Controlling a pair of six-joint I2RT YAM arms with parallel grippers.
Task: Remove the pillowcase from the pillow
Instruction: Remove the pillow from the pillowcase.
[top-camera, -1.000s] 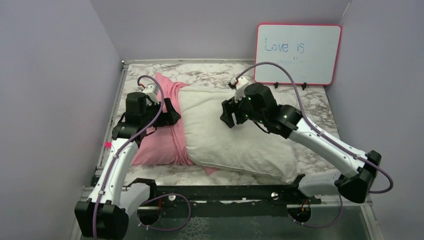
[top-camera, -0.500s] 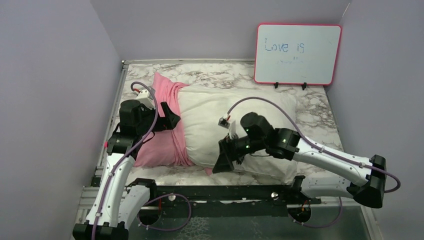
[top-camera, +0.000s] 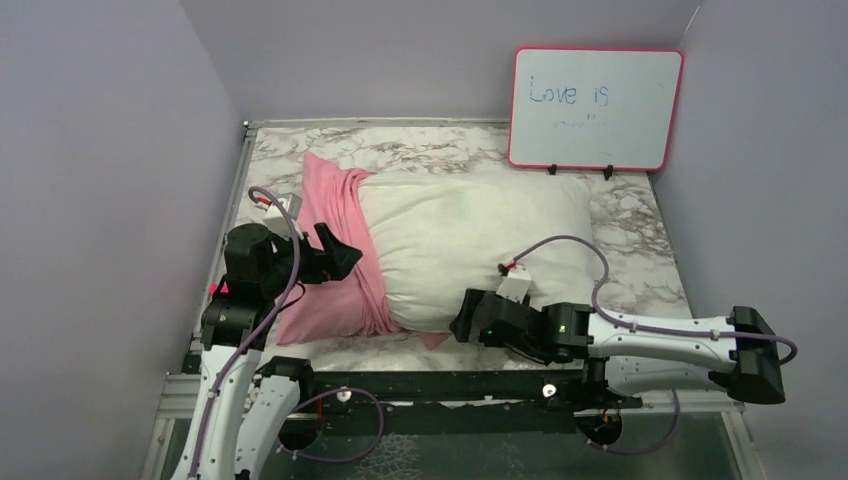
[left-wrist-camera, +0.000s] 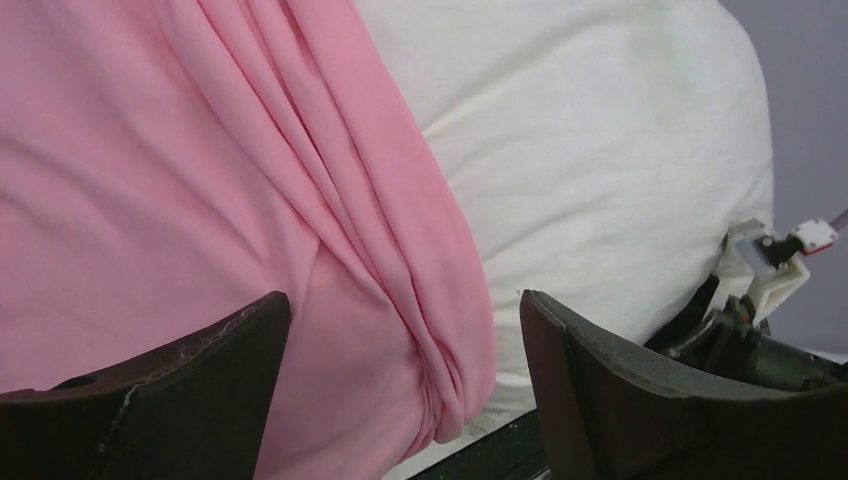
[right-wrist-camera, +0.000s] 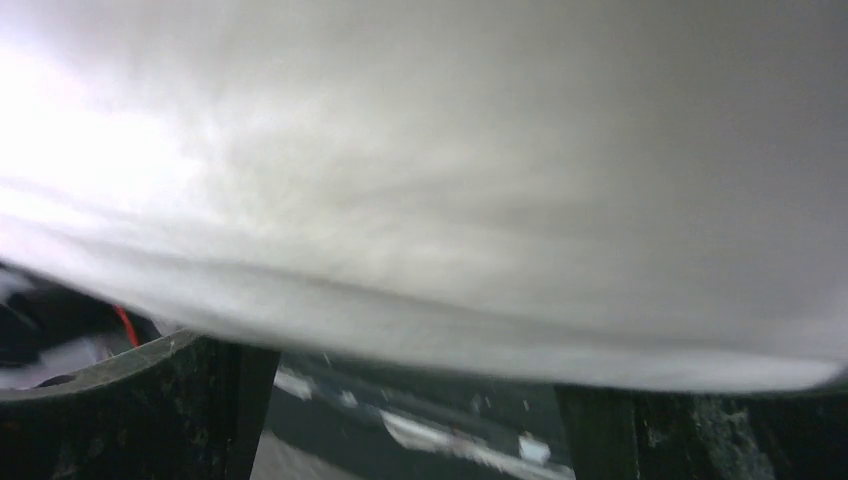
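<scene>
Starting at the near edge of the table (top-camera: 640, 232), the right arm (top-camera: 650, 335) is seen laid out low and sharply folded, its forearm reaching back leftward from the elbow at the near right. Its wrist is pointed at the near long edge of the pillow (top-camera: 470, 235), and the right fingers (top-camera: 462, 326) are set just against that edge, toward the pillow's near left corner. In the blurred right wrist view the right fingers (right-wrist-camera: 150, 410) are shown spread wide apart, with the white pillow (right-wrist-camera: 420, 180) filling the picture above them. Whether the cloth is touched cannot be told.

The left arm (top-camera: 225, 330) is raised from its base at the near left and bent at the elbow, with the forearm turned rightward. The left fingers (top-camera: 343, 256) are held over the pillowcase (top-camera: 330, 300). In the left wrist view the left fingers (left-wrist-camera: 200, 400) are seen standing well apart, with the pink folds of the pillowcase (left-wrist-camera: 200, 180) lying beyond the gap and not pinched between them.

The pillowcase is bunched over the left end of the pillow only. The rest of the pillow is left bare, lying lengthwise across the middle of the table. A small pink corner is seen poking out under the pillow's near edge.

Farther back, a red-rimmed whiteboard (top-camera: 595, 105) is propped at the far right against the wall, with "Love is" written on it in blue.
</scene>
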